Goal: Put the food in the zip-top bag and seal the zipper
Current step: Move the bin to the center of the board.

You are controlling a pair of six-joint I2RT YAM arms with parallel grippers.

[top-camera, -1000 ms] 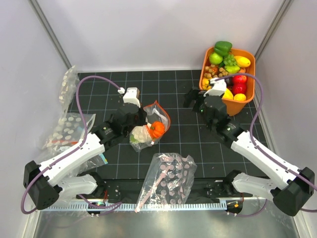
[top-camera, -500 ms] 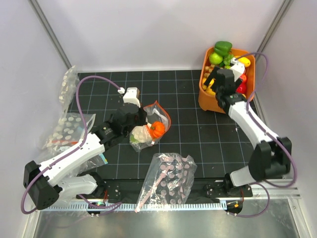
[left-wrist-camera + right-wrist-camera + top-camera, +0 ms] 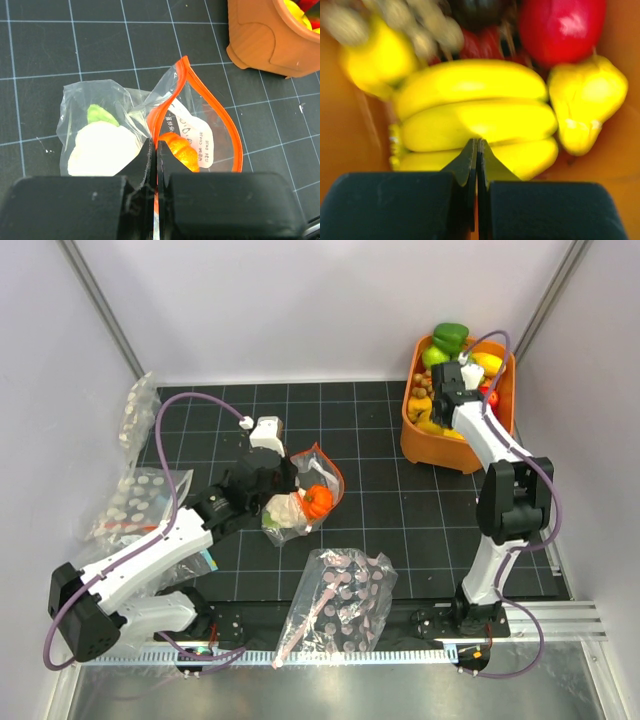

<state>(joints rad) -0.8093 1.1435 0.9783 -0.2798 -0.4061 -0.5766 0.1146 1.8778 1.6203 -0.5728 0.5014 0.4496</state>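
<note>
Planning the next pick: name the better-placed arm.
Right: the right end effector hangs over yellow plastic bananas in the orange bin; left end effector pinches the clear plastic bag's orange-red zipper.

Premises: a robotics laboratory test cell, not a home or a shop. Grounds: a black mat ruled with a white grid (image 3: pixel 380 510) lies under the left gripper (image 3: pixel 154 147). An orange bin (image 3: pixel 508 380) of plastic toy fruit (image 3: pixel 470 120) sits under the right gripper (image 3: pixel 476 145). Plain pale wall panels (image 3: pixel 300 310) on bare metal frame posts (image 3: pixel 100 310) close off the space beyond both. The arms stand on a metal rail (image 3: pixel 575 610) behind the grippers and trail purple cables (image 3: pixel 195 395).
</note>
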